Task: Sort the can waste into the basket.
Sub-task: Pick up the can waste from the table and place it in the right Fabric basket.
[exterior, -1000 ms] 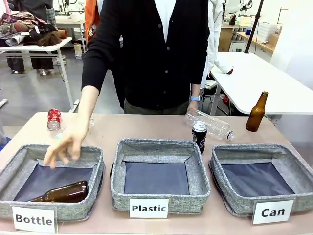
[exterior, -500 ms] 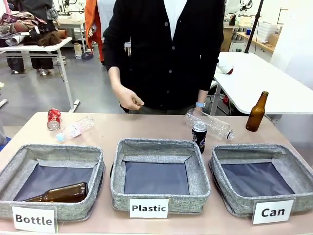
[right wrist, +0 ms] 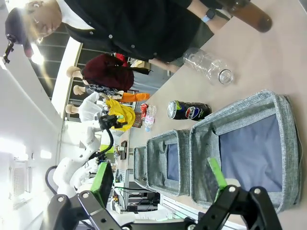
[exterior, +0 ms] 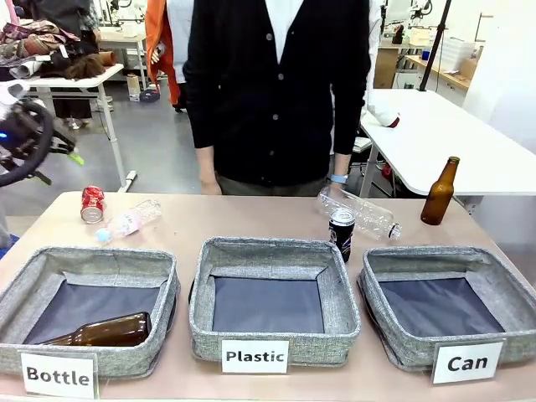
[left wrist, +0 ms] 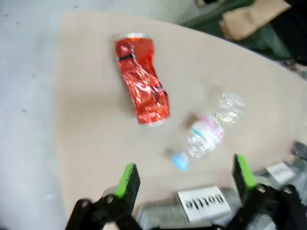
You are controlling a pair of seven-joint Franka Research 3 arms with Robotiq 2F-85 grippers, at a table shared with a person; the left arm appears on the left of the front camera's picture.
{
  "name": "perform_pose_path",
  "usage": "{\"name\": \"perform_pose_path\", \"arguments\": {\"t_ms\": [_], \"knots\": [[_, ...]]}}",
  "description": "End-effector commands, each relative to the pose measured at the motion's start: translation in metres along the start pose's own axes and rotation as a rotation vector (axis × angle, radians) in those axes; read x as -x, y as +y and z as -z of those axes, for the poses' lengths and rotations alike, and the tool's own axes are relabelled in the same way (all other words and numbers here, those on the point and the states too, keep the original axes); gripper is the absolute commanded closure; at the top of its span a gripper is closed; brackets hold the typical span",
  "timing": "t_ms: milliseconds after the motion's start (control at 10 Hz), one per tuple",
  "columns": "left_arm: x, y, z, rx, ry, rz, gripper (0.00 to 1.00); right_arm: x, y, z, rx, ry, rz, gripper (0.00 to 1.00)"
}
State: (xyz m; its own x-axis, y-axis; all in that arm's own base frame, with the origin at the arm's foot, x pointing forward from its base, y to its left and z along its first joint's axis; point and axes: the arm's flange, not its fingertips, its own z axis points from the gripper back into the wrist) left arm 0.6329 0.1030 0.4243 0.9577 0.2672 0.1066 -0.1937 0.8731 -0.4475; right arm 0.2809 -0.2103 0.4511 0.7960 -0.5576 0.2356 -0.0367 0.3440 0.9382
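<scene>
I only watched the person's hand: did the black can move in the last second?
No. The black can stands where it stood, upright just behind the far right corner of the Plastic basket.

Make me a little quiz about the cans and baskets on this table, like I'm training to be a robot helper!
1. True or false: the black can stands upright on the table, outside every basket.
2. Pick one: what lies inside the Bottle basket? A) a brown bottle B) a newspaper C) nothing at all
3. Fill the gap: the left end effector has its jaws ____, with the red can lying crushed on the table ahead of it.

Key: 1 true; 2 A; 3 open.
</scene>
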Motion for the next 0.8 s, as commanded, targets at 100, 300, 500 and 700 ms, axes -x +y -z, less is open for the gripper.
{"name": "perform_pose_path", "arguments": {"t_ms": [100, 300, 500, 700], "knots": [[-0.055, -0.013, 0.042, -0.161, 0.069, -0.084, 0.00, -0.001, -0.001, 0.001, -0.026, -0.018, -0.026, 0.00], [-0.069, -0.015, 0.072, -0.254, 0.032, -0.121, 0.00, -0.001, -0.001, 0.001, -0.026, -0.018, -0.026, 0.00], [-0.074, -0.016, 0.095, -0.285, 0.060, -0.105, 0.00, -0.001, -0.001, 0.001, -0.026, -0.018, -0.026, 0.00], [-0.072, -0.013, 0.109, -0.322, 0.051, -0.116, 0.00, -0.001, -0.001, 0.001, -0.026, -0.018, -0.026, 0.00]]}}
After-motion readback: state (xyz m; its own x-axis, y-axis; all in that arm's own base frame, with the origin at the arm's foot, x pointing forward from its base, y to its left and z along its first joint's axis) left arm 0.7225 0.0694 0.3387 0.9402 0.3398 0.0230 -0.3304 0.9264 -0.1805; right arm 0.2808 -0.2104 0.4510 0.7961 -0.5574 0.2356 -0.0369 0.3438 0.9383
